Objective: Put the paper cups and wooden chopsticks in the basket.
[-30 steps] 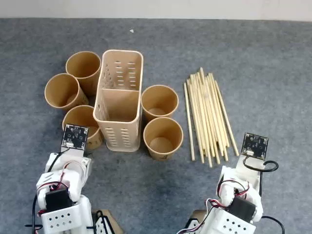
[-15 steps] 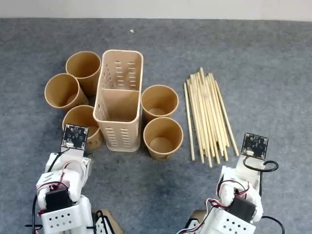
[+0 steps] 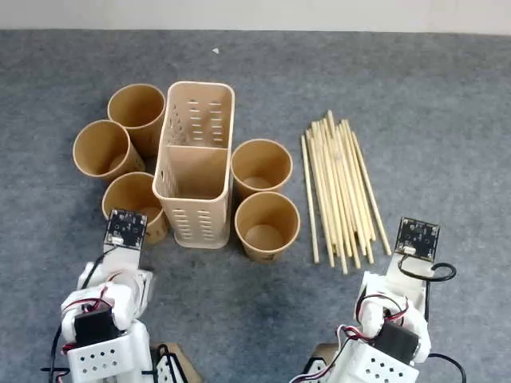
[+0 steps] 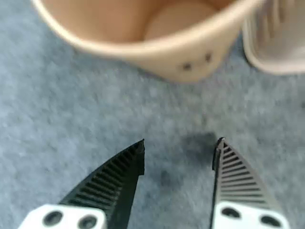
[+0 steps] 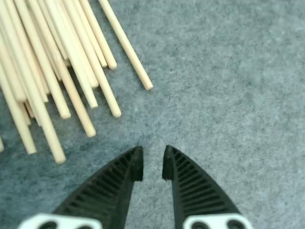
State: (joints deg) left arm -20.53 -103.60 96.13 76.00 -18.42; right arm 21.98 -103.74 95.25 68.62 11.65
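Observation:
A beige slotted basket (image 3: 196, 163) stands upright mid-table, with brown paper cups around it: three to its left (image 3: 137, 108) (image 3: 102, 149) (image 3: 132, 198) and two to its right (image 3: 261, 166) (image 3: 267, 223). A fan of wooden chopsticks (image 3: 339, 187) lies flat on the right. My left gripper (image 4: 179, 148) is open just above the carpet, a short way before the nearest left cup (image 4: 143, 33), with nothing between its fingers. My right gripper (image 5: 152, 155) is slightly open and empty, close to the near ends of the chopsticks (image 5: 57, 71).
Grey carpet (image 3: 447, 120) covers the table. A corner of the basket (image 4: 281, 43) stands beside the cup ahead of the left gripper. Both arm bases (image 3: 104, 335) (image 3: 387, 335) sit at the near edge.
The left arm's wrist has shifted slightly and drawn a little toward the near edge. The right arm, cups, basket and chopsticks have not moved.

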